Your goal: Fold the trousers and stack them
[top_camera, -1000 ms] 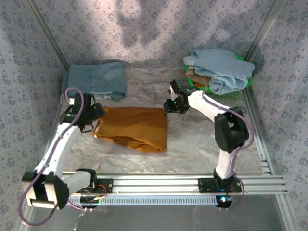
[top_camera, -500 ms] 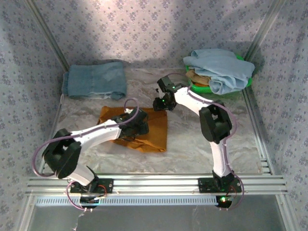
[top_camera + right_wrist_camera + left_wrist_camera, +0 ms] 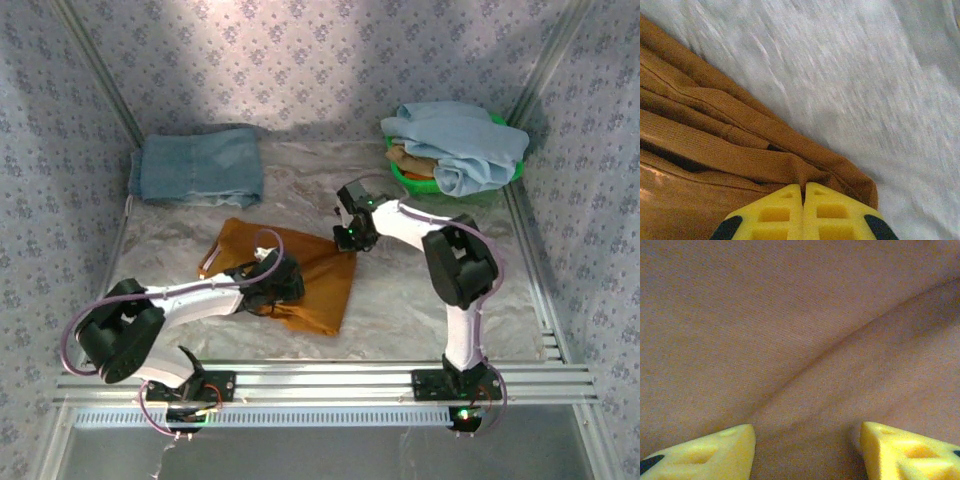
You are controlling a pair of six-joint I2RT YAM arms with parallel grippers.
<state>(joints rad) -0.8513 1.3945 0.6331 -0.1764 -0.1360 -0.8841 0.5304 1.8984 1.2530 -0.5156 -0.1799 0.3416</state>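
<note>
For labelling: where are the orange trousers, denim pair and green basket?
orange trousers (image 3: 325,295): top external view, right part.
denim pair (image 3: 200,168): top external view, middle.
green basket (image 3: 412,182): top external view, front rim.

The pale crinkled surface (image 3: 400,300) lies bare along its right edge and near right corner, and in the far strip between the folded grey-blue denim pair (image 3: 198,165) at the far left corner and the green basket (image 3: 412,182) heaped with sky-blue cloth (image 3: 460,140) at the far right corner. The rust-orange cotton trousers (image 3: 300,280) fill the middle, the white left arm (image 3: 190,295) lying low across the near left part onto them, the right arm (image 3: 408,220) bent over their far right corner.
</note>
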